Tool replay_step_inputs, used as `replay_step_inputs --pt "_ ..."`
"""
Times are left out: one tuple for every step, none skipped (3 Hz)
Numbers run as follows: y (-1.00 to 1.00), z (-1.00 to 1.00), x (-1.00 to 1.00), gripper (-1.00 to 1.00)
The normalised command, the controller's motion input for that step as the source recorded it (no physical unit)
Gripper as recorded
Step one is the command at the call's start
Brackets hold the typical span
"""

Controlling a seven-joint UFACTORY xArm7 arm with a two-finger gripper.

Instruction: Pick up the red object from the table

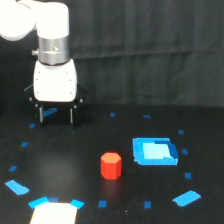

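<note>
The red object, a small red-orange hexagonal block, stands upright on the black table near the middle front. My gripper hangs at the exterior view's left, well behind and to the left of the block, clear of it. Its two dark fingers point down with a wide gap between them, and nothing is held.
A flat square of blue tape sits just to the right of the red block. Small blue tape marks and patches dot the table. A pale rectangular patch lies at the front left edge. A dark curtain backs the scene.
</note>
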Motion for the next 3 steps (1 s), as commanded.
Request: replay_step_inputs --pt "-1.00 -0.50 1.00 1.00" --pt "-1.00 -0.15 1.00 1.00" --pt "-1.00 -0.16 1.00 1.00"
